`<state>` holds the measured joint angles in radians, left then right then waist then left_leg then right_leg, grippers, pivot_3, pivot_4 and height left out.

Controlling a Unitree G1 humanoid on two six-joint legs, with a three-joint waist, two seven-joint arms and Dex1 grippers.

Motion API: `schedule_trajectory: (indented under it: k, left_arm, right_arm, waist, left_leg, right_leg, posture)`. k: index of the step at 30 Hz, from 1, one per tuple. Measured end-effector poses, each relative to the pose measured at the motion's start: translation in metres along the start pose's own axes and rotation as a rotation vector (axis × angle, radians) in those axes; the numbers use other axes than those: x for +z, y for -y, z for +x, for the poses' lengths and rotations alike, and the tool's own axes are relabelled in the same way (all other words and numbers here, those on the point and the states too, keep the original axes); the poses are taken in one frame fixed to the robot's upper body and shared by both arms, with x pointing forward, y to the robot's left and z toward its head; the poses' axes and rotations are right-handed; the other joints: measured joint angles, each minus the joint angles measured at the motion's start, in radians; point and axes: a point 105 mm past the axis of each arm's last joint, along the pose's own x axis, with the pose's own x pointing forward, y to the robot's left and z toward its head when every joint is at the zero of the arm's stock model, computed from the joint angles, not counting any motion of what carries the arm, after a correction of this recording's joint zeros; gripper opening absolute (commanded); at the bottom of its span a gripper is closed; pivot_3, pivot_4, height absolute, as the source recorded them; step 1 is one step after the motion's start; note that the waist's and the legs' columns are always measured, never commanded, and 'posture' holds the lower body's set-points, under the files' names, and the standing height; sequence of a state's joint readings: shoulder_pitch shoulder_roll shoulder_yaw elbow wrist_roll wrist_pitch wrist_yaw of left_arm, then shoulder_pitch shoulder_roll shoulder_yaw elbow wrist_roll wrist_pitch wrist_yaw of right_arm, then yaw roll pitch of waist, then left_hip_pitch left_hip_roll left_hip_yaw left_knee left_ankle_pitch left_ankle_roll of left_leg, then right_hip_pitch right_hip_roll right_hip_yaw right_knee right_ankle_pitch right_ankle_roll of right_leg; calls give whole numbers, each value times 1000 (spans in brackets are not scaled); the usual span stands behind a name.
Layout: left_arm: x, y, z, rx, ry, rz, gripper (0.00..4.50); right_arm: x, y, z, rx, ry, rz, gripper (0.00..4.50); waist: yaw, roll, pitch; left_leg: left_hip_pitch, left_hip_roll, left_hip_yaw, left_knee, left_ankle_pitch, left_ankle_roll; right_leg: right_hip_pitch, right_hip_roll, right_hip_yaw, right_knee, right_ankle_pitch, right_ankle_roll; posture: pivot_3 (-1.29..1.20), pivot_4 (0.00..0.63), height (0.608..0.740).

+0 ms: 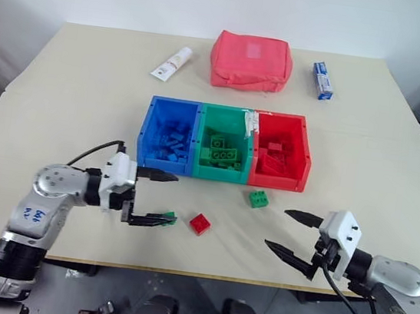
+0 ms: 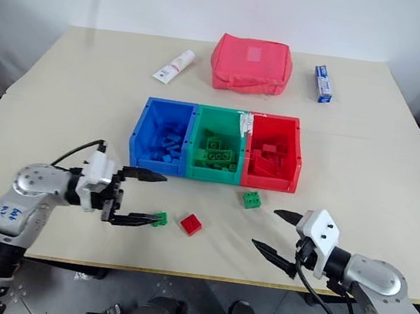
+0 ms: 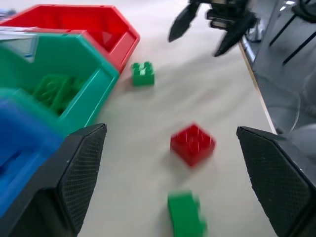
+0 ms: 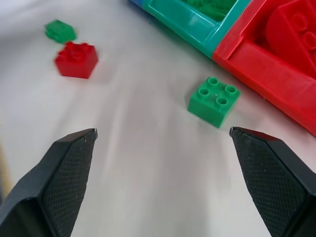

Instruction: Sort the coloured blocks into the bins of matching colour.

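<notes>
Bins (image 1: 221, 175): 3 joined boxes, blue, green and red, stand mid-table (image 1: 64, 91), each already holding bricks of its own colour. 3 bricks lie loose between the bins and the table's near edge: a green brick (image 1: 259, 199) just in front of the red bin, a red brick (image 1: 200, 223) nearer the edge, and a small green brick (image 2: 159, 218) at the tip of the left gripper (image 1: 160, 196). Both grippers are spread wide and hold nothing. Recommended: lower the right gripper (image 1: 289, 231) squarely over the nearest green brick, close on flat sides, then lift clear of the rim.
</notes>
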<state>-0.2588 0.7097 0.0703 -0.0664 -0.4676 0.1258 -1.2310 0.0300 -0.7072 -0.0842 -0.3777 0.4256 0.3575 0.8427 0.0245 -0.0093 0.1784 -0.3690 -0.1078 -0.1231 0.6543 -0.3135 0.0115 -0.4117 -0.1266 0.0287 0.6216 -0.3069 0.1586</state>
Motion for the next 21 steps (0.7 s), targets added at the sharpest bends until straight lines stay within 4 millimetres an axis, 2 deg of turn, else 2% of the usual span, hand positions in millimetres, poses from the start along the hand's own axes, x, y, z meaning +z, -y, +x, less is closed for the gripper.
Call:
schedule_trajectory:
  k: [2, 7, 15, 18, 21]
  left_arm:
    - [-1, -2, -7, 27, -6, -5, 4480]
    - [-1, 6, -7, 59, 5, -21, 4480]
    - [2, 16, -9, 81, 24, -44, 4480]
    - [5, 18, -8, 71, 33, -41, 4500]
    - [6, 18, -7, 73, 46, -28, 4500]
  right_arm:
    - [-4, 6, 16, -7, -8, 23, 4500]
    - [-11, 11, 47, -42, -43, 66, 4500]
    - [-8, 10, 68, -155, -41, 92, 4500]
    - [-7, 7, 71, -183, -42, 106, 3874]
    - [-6, 5, 69, -184, -47, 104, 2864]
  waist:
    - [-2, 0, 0]
    - [-2, 0, 0]
    - [-7, 0, 0]
    - [-7, 0, -1]
    - [-8, 0, -1]
  left_leg:
    - [0, 0, 0, -1, 0, 0]
    - [-2, 0, -1, -3, 0, 0]
    - [0, 0, 0, -2, 0, -1]
    - [1, 0, 0, -2, 1, -1]
    - [1, 0, 0, -3, 1, -1]
  right_leg:
    - [0, 0, 0, 0, 0, 0]
    - [-3, -1, 0, 0, 0, -1]
    - [-2, 1, 0, 2, 0, -1]
    - [-2, 1, 1, 3, 0, -1]
    - [-2, 1, 1, 3, 0, -1]
  posture:
    - [0, 150, 740]
    - [0, 150, 740]
    - [0, 150, 740]
    - [0, 150, 740]
    - [0, 150, 740]
